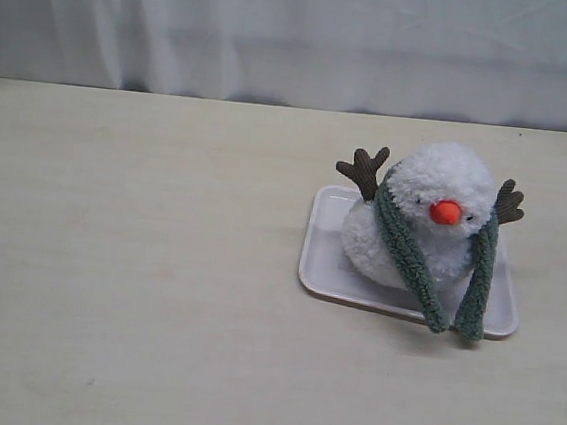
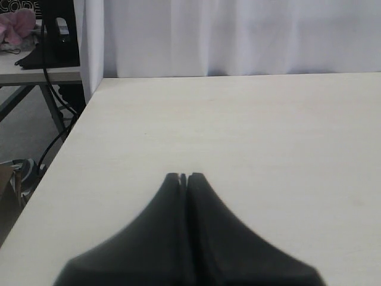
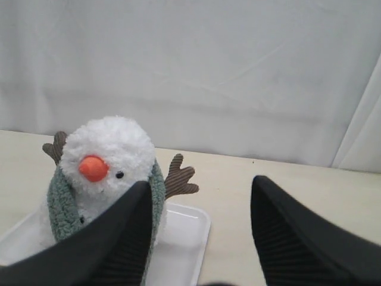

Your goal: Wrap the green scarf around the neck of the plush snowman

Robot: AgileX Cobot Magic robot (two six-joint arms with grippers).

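A wide table of pale wood point(image 1: 153, 311) fills most of the scene, and a white curtain point(image 1: 281, 31) hangs behind its far edge. The two grippers show only in their own wrist cameras. The left gripper point(image 2: 183, 177) is over a bare part of the table, its two dark fingers pressed together with only a thin line between the tips and nothing between them. The right gripper point(image 3: 199, 185) has its fingers half open and also holds nothing; it points toward the toy, which is seen just past one finger. In the exterior view a flat white square tray point(image 1: 323, 267) lies on the right part of the table. The plush snowman point(image 1: 448, 178) rests on this tray with its face turned to the camera and its body ball showing below and to the left of the head. The green scarf point(image 1: 401, 249) passes behind the head, and its two ends hang down the front, one on each side of the face, not crossed or tied; they reach the near rim of the tray, close to each other. Two brown twig arms point(image 1: 366, 170) stick out beside the head. The orange carrot nose point(image 1: 445, 212) sits in the middle of the face.
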